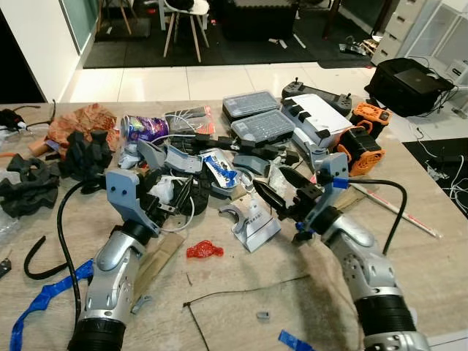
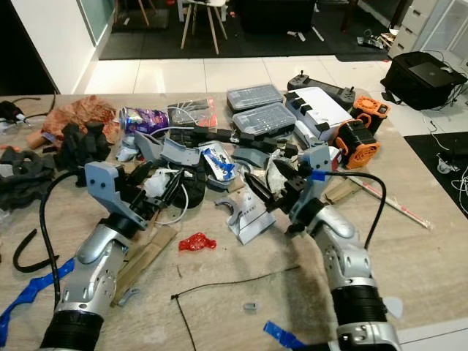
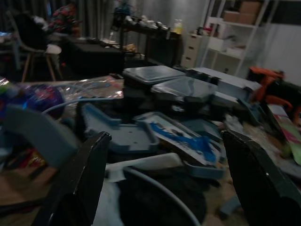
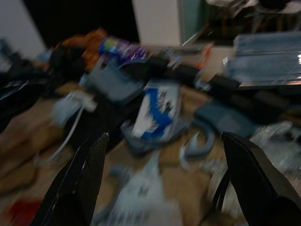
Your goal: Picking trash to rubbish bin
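Note:
Trash litters a wooden table (image 1: pixel 431 270). A crumpled red wrapper (image 1: pixel 204 250) lies between my arms. A blue-and-white wrapper (image 1: pixel 219 170) sits in the pile beyond, and a purple snack bag (image 1: pixel 144 128) lies farther back. My left gripper (image 1: pixel 175 196) is open, low over a white cable (image 1: pixel 183 219) and grey plastic parts. In the left wrist view its fingers (image 3: pixel 80 183) stand wide apart, facing the blue-and-white wrapper (image 3: pixel 188 136). My right gripper (image 1: pixel 278 189) is open above a clear plastic bag (image 1: pixel 256 225), holding nothing. The right wrist view is blurred.
Grey organiser cases (image 1: pixel 259 117), a white box (image 1: pixel 318 117) and orange-black devices (image 1: pixel 362 142) stand at the back right. Black foam pieces (image 1: pixel 29 183) crowd the left. A blue tape strip (image 1: pixel 44 300) and a black zip tie (image 1: pixel 241 289) lie near the front.

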`<state>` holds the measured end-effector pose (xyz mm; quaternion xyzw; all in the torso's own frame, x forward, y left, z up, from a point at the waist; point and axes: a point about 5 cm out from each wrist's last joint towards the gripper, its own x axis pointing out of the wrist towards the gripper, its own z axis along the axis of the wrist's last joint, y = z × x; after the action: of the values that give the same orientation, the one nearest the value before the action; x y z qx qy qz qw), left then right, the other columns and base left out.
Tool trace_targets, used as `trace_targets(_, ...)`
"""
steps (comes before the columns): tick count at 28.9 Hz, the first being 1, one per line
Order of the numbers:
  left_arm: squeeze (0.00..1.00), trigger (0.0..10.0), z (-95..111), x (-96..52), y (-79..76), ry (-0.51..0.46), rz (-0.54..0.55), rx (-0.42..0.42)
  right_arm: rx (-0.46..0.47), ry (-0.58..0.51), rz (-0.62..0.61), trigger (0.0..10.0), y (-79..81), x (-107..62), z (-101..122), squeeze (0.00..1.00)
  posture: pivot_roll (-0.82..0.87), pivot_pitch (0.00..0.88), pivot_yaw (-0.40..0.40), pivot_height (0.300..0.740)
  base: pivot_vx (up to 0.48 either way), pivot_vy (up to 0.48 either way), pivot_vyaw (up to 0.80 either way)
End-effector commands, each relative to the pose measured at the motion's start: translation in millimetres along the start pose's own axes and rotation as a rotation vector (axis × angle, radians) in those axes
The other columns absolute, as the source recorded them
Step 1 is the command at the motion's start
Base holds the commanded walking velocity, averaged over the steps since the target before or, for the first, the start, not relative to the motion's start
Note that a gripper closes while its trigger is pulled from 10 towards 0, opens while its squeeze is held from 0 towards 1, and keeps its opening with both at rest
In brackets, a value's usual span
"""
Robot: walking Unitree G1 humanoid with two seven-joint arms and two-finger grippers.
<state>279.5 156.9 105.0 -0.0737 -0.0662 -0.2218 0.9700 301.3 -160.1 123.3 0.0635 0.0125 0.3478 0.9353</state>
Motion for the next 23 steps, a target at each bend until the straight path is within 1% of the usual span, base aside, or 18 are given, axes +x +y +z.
trace_targets(1,0.00,10.0,-3,-4.2,2.2,0.030,-0.014,0.038,0.015,0.040,0.014,10.0,-1.9,-3.4,-4,0.00,-0.01,0.000,-0.011,0.740,0.000,0.000,0.00)
trace_targets(3,0.00,10.0,-5,-6.9,3.0,0.061,-0.050,0.088,0.005,0.078,0.034,10.0,-4.5,-6.9,-6,0.00,-0.01,0.000,-0.011,0.740,0.000,0.000,0.00)
trace_targets(5,0.00,10.0,-8,-11.5,4.9,0.119,-0.109,0.174,-0.004,0.129,0.045,10.0,-8.3,-11.6,-9,0.00,-0.01,0.000,-0.011,0.740,0.000,0.000,0.00)
trace_targets(6,0.00,10.0,-8,-14.2,8.7,0.157,-0.128,0.224,-0.006,0.151,0.041,10.0,-11.3,-14.1,-10,0.00,-0.01,0.000,-0.011,0.740,0.000,0.000,0.00)
trace_targets(7,0.00,10.0,-8,-16.0,11.6,0.183,-0.139,0.257,-0.006,0.166,0.038,10.0,-13.4,-15.9,-11,0.00,-0.01,0.000,-0.011,0.740,0.000,0.000,0.00)
trace_targets(9,0.00,10.0,-6,-17.8,16.9,0.215,-0.146,0.304,-0.007,0.175,0.028,10.0,-17.5,-17.7,-10,0.00,-0.01,0.000,-0.011,0.740,0.000,0.000,0.00)
trace_targets(11,0.00,10.0,-1,-19.1,23.1,0.241,-0.155,0.364,-0.011,0.197,-0.014,10.0,-26.8,-18.9,-11,0.00,-0.01,0.000,-0.011,0.740,0.000,0.000,0.00)
trace_targets(12,0.00,10.0,0,-19.4,24.6,0.247,-0.157,0.380,-0.012,0.204,-0.025,10.0,-29.2,-19.2,-11,0.00,-0.01,0.000,-0.011,0.740,0.000,0.000,0.00)
trace_targets(13,0.00,10.0,1,-22.9,25.6,0.267,-0.182,0.397,0.030,0.210,-0.037,10.0,-35.3,-19.9,-12,0.00,0.00,0.000,-0.006,0.740,0.000,0.000,0.00)
trace_targets(14,0.00,10.0,1,-22.9,25.6,0.267,-0.182,0.397,0.030,0.210,-0.037,10.0,-35.3,-19.9,-12,0.00,0.00,0.000,-0.006,0.740,0.000,0.000,0.00)
trace_targets(15,0.00,10.0,1,-26.6,25.7,0.279,-0.206,0.398,0.062,0.203,-0.046,10.0,-40.1,-20.1,-13,0.00,0.00,0.000,-0.004,0.740,0.000,0.000,0.00)
trace_targets(18,0.00,10.0,2,-31.4,25.6,0.290,-0.235,0.384,0.093,0.175,-0.046,10.0,-44.8,-19.0,-11,0.00,0.00,0.000,-0.004,0.740,0.000,0.000,0.00)
trace_targets(19,0.00,10.0,5,-33.7,25.7,0.290,-0.247,0.368,0.123,0.136,-0.048,10.0,-47.6,-16.8,-8,0.00,0.01,0.000,-0.003,0.740,0.000,0.000,0.00)
trace_targets(21,0.00,10.0,6,-34.9,25.7,0.290,-0.256,0.361,0.144,0.117,-0.053,10.0,-50.3,-14.9,-7,0.00,0.01,0.000,-0.003,0.740,0.000,0.000,0.00)
trace_targets(23,0.00,10.0,8,-36.3,25.5,0.292,-0.265,0.364,0.191,0.104,-0.052,10.0,-53.8,-11.5,-8,0.00,0.02,0.000,-0.009,0.740,0.000,0.000,0.00)
